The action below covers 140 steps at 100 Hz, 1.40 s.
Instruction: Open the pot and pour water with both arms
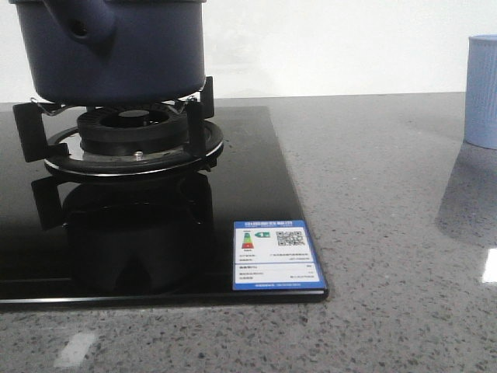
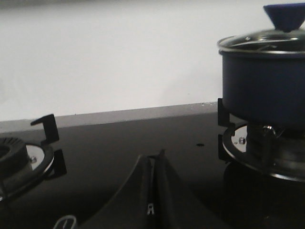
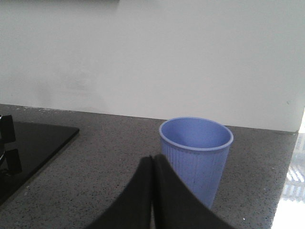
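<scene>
Left gripper [image 2: 151, 191] clenched, empty; right gripper [image 3: 152, 191] clenched, empty; navy pot [image 1: 116, 50], upper left of front view, sits on burner [image 1: 132, 136]; pale blue cup [image 1: 483, 89] at right edge.

Kitchen, prob. domestic-style: black glass gas hob [image 1: 256, 233] set in grey speckled stone countertop [image 1: 388, 233], burner w/ pan supports [image 1: 132, 132] under the pot [image 1: 116, 47], energy-rating sticker [image 1: 277, 255] on hob corner, plain white wall [image 3: 152, 52] beyond the claws.

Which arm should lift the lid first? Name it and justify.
Probably left. Its shut gripper faces the pot and lid over the hob; the right gripper, also shut, faces the cup.
</scene>
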Each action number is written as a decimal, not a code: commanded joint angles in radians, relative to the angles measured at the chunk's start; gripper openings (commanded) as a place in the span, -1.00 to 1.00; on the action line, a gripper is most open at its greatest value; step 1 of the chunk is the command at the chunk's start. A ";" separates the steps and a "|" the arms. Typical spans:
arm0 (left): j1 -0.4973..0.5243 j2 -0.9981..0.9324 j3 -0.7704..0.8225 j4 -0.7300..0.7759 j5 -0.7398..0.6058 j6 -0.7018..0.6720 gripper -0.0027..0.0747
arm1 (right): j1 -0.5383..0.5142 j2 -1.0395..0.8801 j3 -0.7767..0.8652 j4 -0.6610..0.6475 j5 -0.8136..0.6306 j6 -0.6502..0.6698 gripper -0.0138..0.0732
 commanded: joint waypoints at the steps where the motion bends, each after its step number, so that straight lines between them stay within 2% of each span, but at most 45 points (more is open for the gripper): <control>1: 0.023 -0.036 0.024 0.011 -0.067 -0.061 -0.98 | 0.001 -0.002 -0.026 0.033 -0.042 -0.009 -0.81; 5: 0.027 -0.065 0.021 0.031 0.002 -0.083 -0.98 | 0.001 -0.002 -0.026 0.033 -0.042 -0.009 -0.81; 10: 0.027 -0.097 0.023 0.041 0.020 -0.083 -0.98 | 0.001 -0.002 -0.026 0.033 -0.042 -0.009 -0.81; 140: 0.012 -0.092 0.021 0.015 0.020 -0.083 -0.98 | 0.001 -0.002 -0.026 0.032 -0.037 -0.009 -0.81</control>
